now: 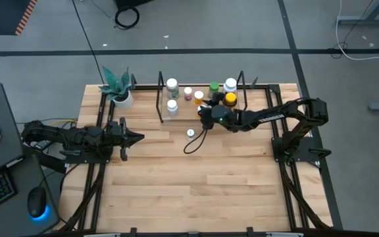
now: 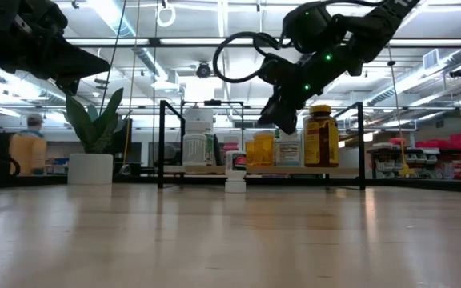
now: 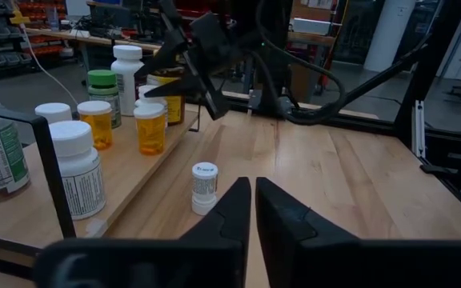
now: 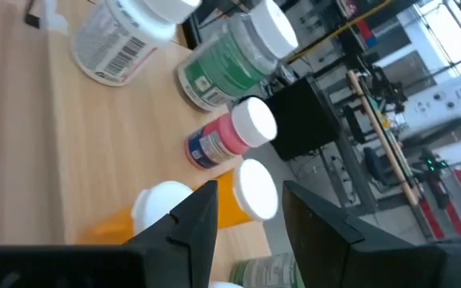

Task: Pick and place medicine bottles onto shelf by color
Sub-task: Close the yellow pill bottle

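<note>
Jaws part open and empty on our right gripper (image 1: 204, 112) above the shelf (image 1: 183, 116), small white bottle (image 1: 191, 133) upright just before it, left gripper (image 1: 137, 137) closed.

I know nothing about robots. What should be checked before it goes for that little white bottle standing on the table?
1. Small white-capped white bottle upright on the wooden table, in front of the shelf: ok.
2. Right gripper above the shelf's bottles, holding nothing: ok.
3. Left gripper shut, parked at the table's left, out of the way: ok.
4. Bare room on the low light-wood shelf beside the large white bottles: ok.
5. Black cable loop under the right arm clear of the small bottle: cannot tell.
</note>
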Controlling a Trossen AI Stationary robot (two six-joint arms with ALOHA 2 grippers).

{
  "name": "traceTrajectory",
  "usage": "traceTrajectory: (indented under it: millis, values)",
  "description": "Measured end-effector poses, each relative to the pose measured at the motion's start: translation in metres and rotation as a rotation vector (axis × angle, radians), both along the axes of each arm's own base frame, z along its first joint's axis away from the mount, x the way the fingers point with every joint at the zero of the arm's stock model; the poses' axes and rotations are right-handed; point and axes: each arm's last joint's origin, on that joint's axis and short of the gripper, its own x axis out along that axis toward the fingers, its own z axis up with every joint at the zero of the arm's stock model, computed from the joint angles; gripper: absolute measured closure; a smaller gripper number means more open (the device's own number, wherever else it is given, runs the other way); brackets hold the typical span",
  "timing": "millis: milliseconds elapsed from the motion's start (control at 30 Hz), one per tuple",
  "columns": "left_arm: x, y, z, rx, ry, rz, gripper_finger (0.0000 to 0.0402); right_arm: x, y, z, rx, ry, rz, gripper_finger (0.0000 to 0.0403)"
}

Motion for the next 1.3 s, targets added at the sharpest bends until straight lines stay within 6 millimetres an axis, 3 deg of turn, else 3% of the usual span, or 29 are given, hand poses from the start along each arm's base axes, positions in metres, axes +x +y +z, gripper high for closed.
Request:
traceTrajectory:
  millis: [467, 1300]
  values:
    - [0.0, 0.0, 0.0, 0.0, 0.001, 0.0, 0.0366, 0.004, -0.001, -0.005, -0.112, 0.121, 0.058, 0.0255]
    - [0.0, 0.0, 0.0, 0.0, 0.0, 0.0, 0.0371, 0.002, -0.015, -0.005, -0.062, 0.099, 0.134, 0.0255]
